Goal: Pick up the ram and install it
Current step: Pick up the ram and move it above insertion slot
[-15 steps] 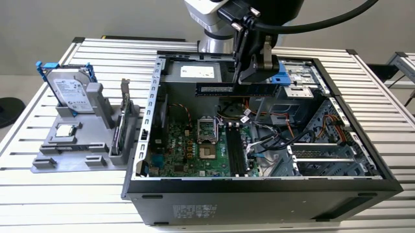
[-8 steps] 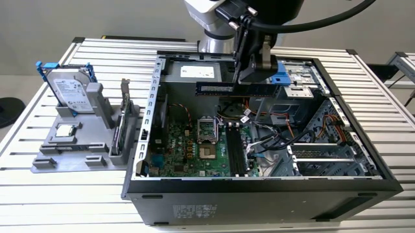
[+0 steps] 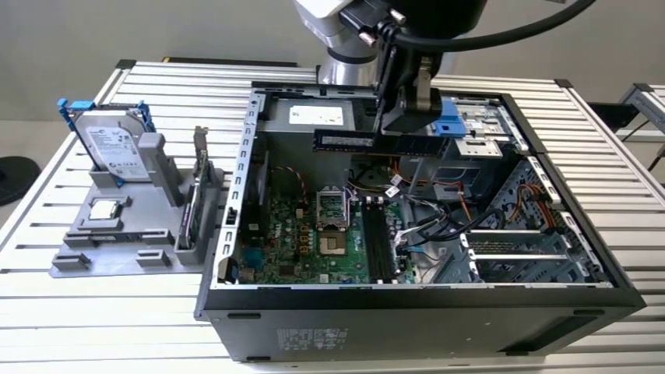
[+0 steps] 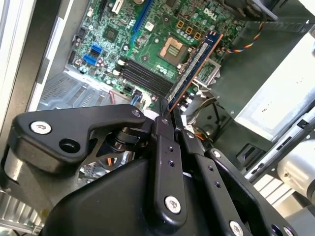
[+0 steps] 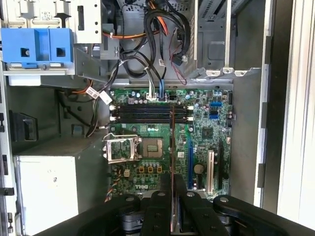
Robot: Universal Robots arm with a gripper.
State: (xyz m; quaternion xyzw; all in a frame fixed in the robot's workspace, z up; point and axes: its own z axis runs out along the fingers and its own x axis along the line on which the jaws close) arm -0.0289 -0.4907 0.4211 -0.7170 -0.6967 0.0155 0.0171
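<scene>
One ram [image 3: 348, 139] in one claw [image 3: 406, 128]

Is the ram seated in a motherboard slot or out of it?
Out. The gripper holds the ram above the open case; the dark memory slots lie empty.

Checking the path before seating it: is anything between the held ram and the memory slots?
Nothing visible lies on the memory slots; they look bare. The ram hangs in the gripper above the case. A cable bundle sits just beside the slots, at the exterior view's right.
</scene>
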